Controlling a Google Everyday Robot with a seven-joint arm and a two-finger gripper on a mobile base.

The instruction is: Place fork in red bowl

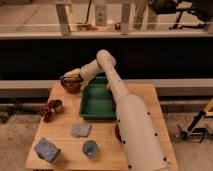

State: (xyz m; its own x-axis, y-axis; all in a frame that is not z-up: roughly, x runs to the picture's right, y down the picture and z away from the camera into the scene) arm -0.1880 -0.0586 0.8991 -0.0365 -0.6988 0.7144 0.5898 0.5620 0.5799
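Overhead, one gripper (68, 79) hangs above one round red bowl (70, 84); jaws' state cannot be told. One wooden tabletop (150, 102) bears one rectangular green tray (95, 102).

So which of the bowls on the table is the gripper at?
The gripper is over the dark reddish bowl at the table's far left corner, beside the green tray; the smaller reddish-brown bowl sits nearer, on the left edge.
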